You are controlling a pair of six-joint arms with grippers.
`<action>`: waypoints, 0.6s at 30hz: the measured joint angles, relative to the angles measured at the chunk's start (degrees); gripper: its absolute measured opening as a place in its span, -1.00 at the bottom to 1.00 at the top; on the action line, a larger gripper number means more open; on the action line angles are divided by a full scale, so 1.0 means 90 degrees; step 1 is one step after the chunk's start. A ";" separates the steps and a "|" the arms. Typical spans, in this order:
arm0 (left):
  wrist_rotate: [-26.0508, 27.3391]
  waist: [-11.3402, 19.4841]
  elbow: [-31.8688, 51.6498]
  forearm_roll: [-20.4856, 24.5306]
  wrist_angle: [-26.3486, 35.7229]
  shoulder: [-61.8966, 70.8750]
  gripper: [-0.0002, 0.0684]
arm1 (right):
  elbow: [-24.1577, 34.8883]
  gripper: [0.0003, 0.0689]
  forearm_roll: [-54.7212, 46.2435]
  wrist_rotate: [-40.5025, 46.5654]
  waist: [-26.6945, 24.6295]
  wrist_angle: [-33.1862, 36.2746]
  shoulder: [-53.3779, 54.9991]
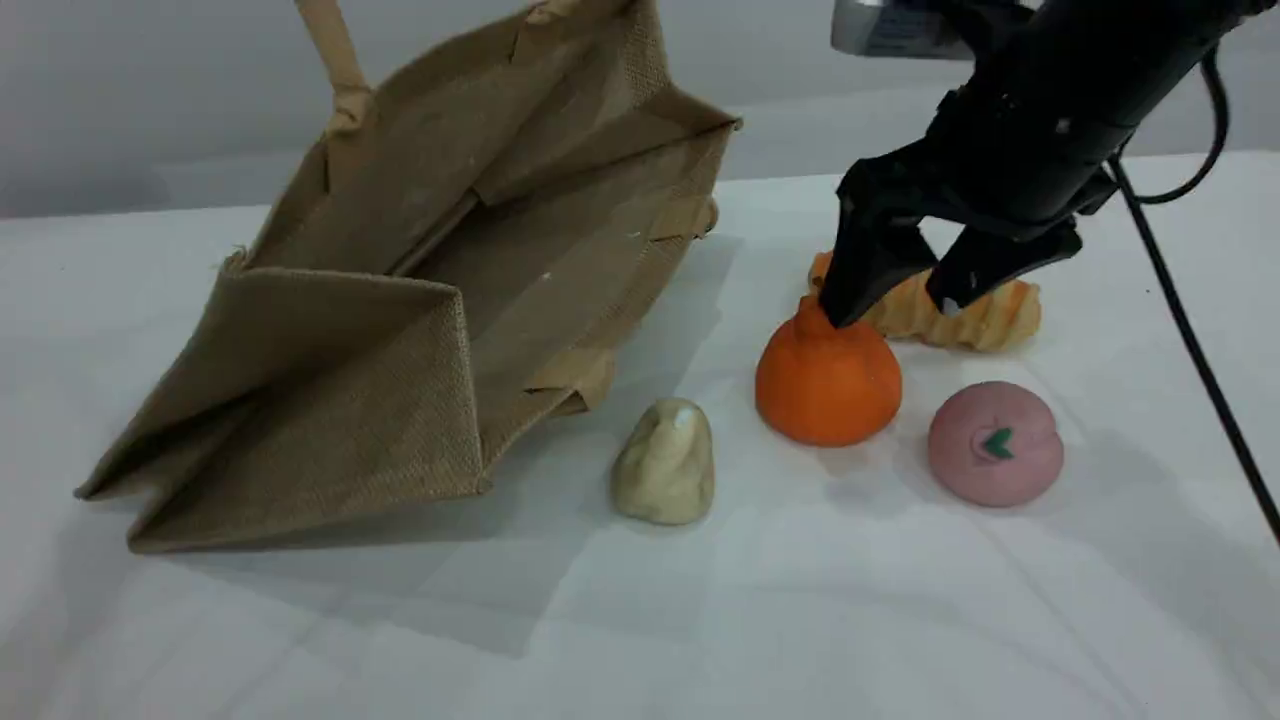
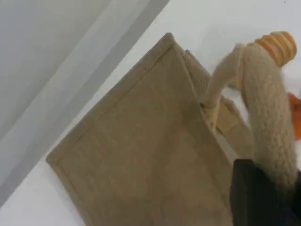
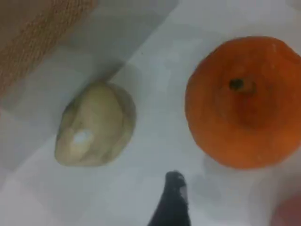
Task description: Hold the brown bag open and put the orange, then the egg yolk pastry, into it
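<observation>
The brown bag (image 1: 420,300) lies tilted on the table with its mouth gaping toward the camera. One handle (image 1: 340,70) is pulled up out of the top edge. In the left wrist view my left gripper (image 2: 263,188) is shut on that rope handle (image 2: 268,108), above the bag's side (image 2: 141,155). The orange (image 1: 828,380) stands right of the bag. My right gripper (image 1: 900,300) hangs open just above its knobbed top, one finger almost touching it. The egg yolk pastry (image 1: 666,460) sits between bag and orange. The right wrist view shows the orange (image 3: 244,103) and pastry (image 3: 96,125) from above.
A twisted orange-striped bread (image 1: 985,315) lies behind the orange, under my right gripper. A pink bun (image 1: 995,442) with a green mark sits right of the orange. The right arm's black cable (image 1: 1190,350) runs down the right side of the white table (image 1: 700,620).
</observation>
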 joint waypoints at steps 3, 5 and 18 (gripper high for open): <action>0.0054 0.0000 0.0000 -0.0182 0.0000 0.0000 -0.75 | -0.0210 0.66 0.0048 -0.0013 0.0000 0.0000 0.0219; 0.0164 0.0000 0.0000 -0.0270 0.0000 0.0000 -0.75 | -0.0361 0.66 0.0048 -0.0013 0.0000 0.0015 0.0344; 0.0194 0.0000 0.0000 -0.0556 0.0000 0.0000 -0.75 | -0.0896 0.66 0.0263 -0.0021 0.0000 0.0041 0.1071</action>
